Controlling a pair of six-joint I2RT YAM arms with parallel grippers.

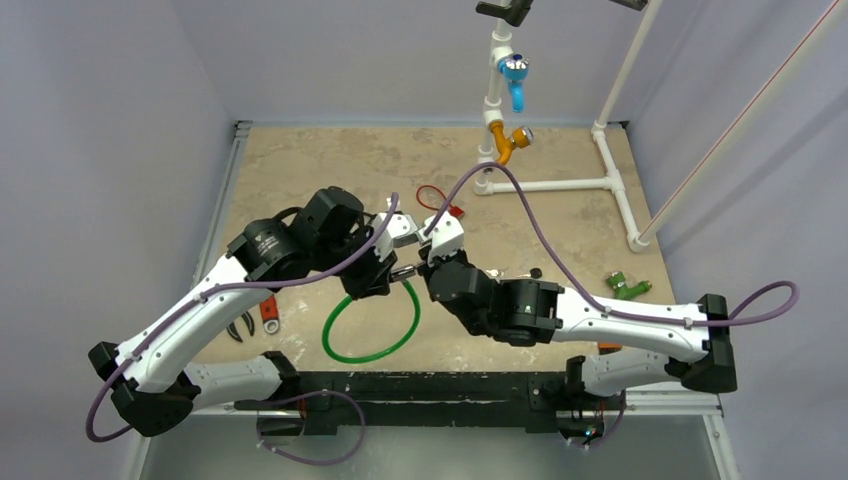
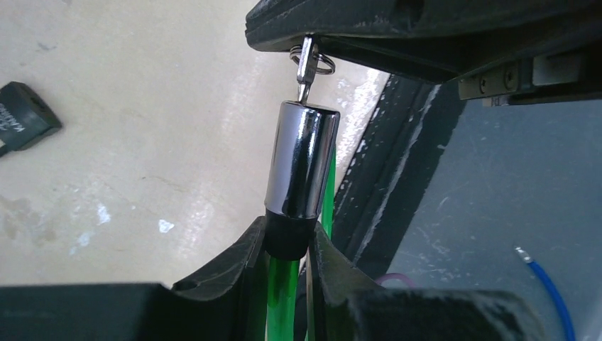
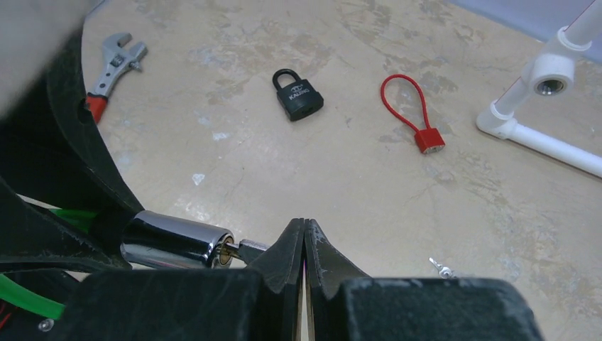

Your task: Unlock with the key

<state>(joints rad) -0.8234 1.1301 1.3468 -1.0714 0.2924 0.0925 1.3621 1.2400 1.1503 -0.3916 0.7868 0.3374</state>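
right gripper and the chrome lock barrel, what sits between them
The key. In the right wrist view it runs from the right gripper, which is shut on its head, to the keyhole of the chrome lock barrel.

Lock cylinder (image 2: 302, 160) between left gripper (image 2: 287, 240) and right gripper (image 3: 304, 229), key (image 2: 307, 64) in its end. Cable loop (image 1: 370, 325) on worktop (image 1: 330, 160) below; wrench (image 3: 117, 60) left of loop; pipe frame (image 1: 600, 185) far back right.

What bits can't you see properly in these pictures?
Right wrist view: the key has its head hidden inside the right claw and its tip inside the chrome lock.
Top view: both are too small to make out.
Left wrist view: the black padlock is cut off by the left edge.
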